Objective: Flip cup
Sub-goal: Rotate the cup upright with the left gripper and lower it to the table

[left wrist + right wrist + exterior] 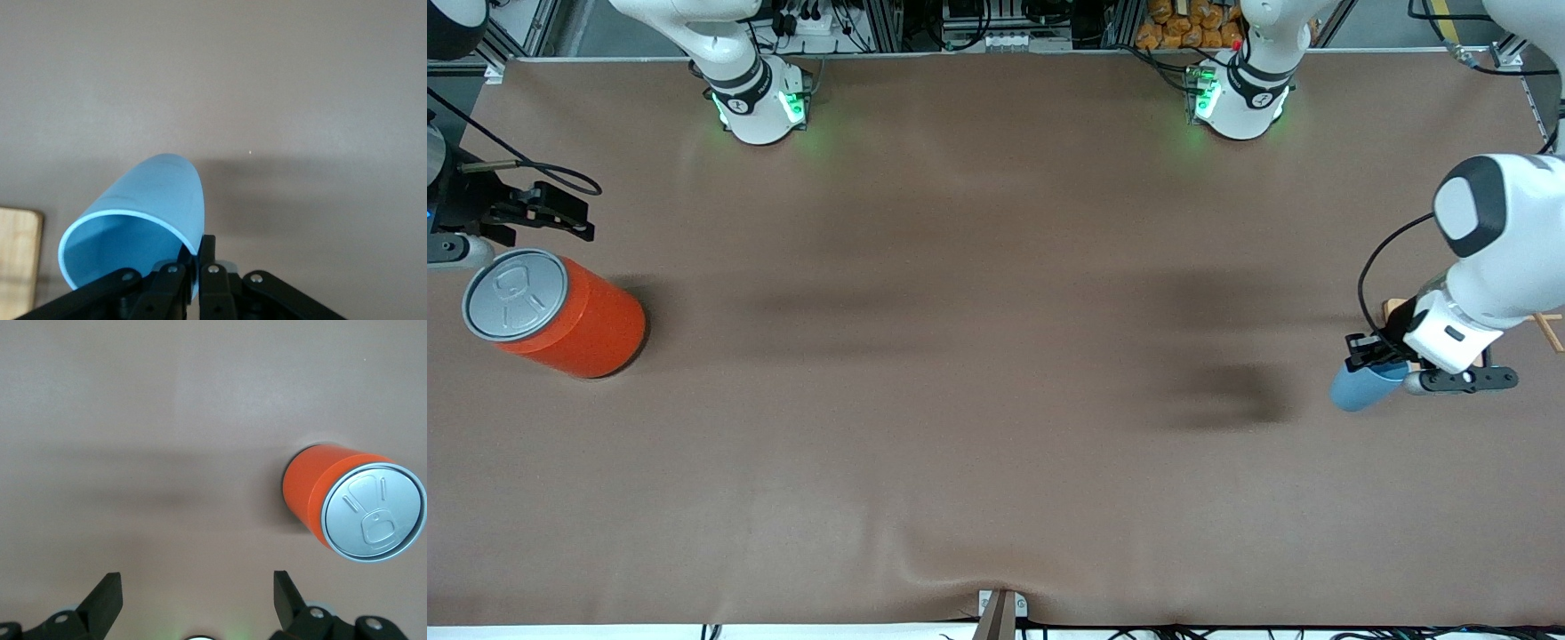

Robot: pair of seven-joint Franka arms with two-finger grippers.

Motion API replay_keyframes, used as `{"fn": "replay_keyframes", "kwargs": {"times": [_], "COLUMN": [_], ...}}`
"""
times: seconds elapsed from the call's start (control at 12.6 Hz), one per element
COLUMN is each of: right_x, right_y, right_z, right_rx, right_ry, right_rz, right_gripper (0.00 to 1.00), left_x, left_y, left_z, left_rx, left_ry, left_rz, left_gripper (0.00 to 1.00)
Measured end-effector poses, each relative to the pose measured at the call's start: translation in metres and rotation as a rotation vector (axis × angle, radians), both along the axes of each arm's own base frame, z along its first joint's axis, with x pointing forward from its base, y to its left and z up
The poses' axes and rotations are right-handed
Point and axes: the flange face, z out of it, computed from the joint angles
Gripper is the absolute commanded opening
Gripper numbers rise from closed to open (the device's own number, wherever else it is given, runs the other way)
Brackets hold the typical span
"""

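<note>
The cup hangs about upright in my left tool, up over the table near the edge at the left arm's end, its closed base pointing down. My left tool is clamped on the cup's rim: in the left wrist view the two fingers pinch the wall of the cup, one inside and one outside, and its mouth faces that camera. That view also shows a corner of a wooden board beside the cup, which the front view mostly hides under my arm.

Between the cup and the orange can lies a wide bare stretch of table.

My right tool waits over the table near the can, fingers spread wide apart with nothing between them. The can stands upright close to the edge at the right arm's end.
</note>
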Motion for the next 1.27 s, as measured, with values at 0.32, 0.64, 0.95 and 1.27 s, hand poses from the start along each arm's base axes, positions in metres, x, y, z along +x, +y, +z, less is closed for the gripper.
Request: {"fn": "replay_keyframes", "kwargs": {"times": [0.32, 0.64, 0.95, 1.27], "right_x": [0.0, 0.0, 0.001, 0.002], "right_y": [-0.001, 0.001, -0.007, -0.007], "right_z": [0.003, 0.003, 0.017, 0.019], "right_rx": [-0.003, -0.009, 0.0, 0.002], "right_ry": [-0.006, -0.009, -0.038, -0.042], "right_rz": [-0.035, -0.108, -0.127, -0.132], "right_gripper": [1.0, 1.0, 1.0, 1.0], "left_x": [-0.007, -0.009, -0.002, 0.001], "left_y": [-0.025, -0.05, -0.074, -0.104], "left_z": [-0.042, -0.073, -0.093, -0.111], "left_rx": [-0.023, -0.008, 0.013, 0.092], "left_ry": [0.045, 0.093, 0.16, 0.177], "left_rz": [-0.04, -0.114, -0.193, -0.278], "left_gripper": [0.0, 0.0, 0.0, 0.41]}}
